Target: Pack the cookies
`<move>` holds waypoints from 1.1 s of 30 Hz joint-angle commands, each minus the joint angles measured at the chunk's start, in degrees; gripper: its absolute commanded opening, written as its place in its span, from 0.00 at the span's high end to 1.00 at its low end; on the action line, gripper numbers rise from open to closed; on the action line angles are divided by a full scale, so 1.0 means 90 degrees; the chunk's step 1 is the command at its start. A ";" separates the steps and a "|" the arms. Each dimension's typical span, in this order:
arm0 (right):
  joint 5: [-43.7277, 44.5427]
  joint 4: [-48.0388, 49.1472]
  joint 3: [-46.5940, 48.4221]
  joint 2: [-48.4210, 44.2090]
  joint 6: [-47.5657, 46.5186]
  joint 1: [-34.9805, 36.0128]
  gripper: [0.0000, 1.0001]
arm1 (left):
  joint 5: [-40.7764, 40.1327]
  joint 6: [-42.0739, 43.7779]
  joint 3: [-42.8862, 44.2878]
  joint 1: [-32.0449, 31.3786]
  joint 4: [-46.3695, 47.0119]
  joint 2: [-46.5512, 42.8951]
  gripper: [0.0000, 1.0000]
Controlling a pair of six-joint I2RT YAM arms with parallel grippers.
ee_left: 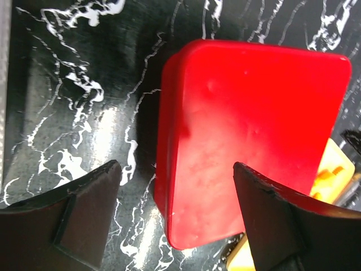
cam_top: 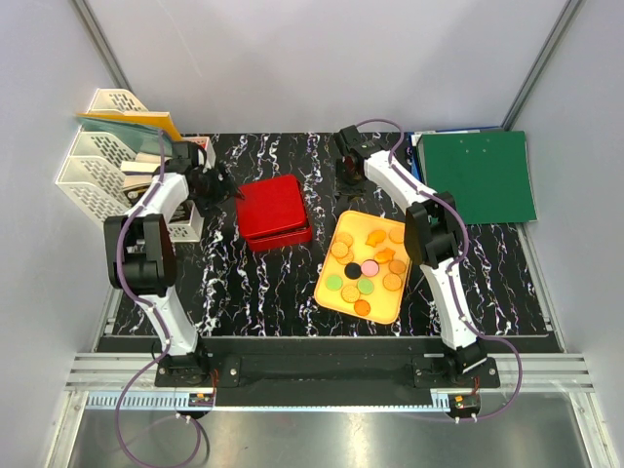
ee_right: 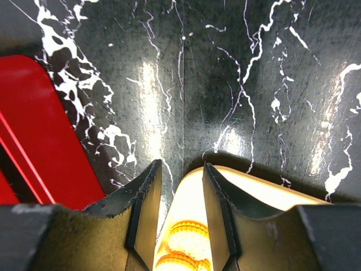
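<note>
Stage: early, I judge; no packing visible.
Cookies [cam_top: 363, 265]: every one I can see lies loose on the yellow tray [cam_top: 323, 281], right of centre on the bench [cam_top: 253, 283]. Mostly orange, with a few green, one pink and one black.
Red box [cam_top: 275, 213]: sits left of the tray, a little apart from it. It looks closed, with a smooth red top and no cookie in or on it.
Left pincer [ee_left: 176, 164]: jaws wide apart, holding nothing. It hovers at the box's left end, one finger over bare bench and the other over the red top. I see no contact.
Right pincer [ee_right: 180, 164]: at the tray's far corner, jaws set to a narrow gap. The tray's rim and a couple of cookies show through it. I cannot tell whether it pinches the rim or only hangs over it.
Done: nothing that I can count.
Left: open the box, then move each cookie from tray to box, and probably close it. That is my guess from the task.
Likely step in hand: left side lining up on the box's top, right side at the tray, perhaps to steady or shift it.
Watch: the box top looks slick, so I expect a grip on its edge could slip.
</note>
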 commanded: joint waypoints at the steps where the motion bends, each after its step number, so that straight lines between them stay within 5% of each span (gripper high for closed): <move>1: -0.0115 0.0178 -0.0042 -0.0489 0.0052 0.0014 0.58 | -0.0759 -0.0273 0.0173 0.0020 0.0118 -0.0168 0.21; 14: -0.0173 0.0217 0.0027 -0.0313 0.0062 0.0014 0.63 | -0.1140 -0.0186 0.0632 -0.0644 0.0001 0.0437 0.32; 33: -0.0476 0.0276 -0.0051 -0.0430 0.0052 0.0014 0.59 | -0.0721 -0.0098 0.0691 -0.1278 0.0138 0.0486 0.34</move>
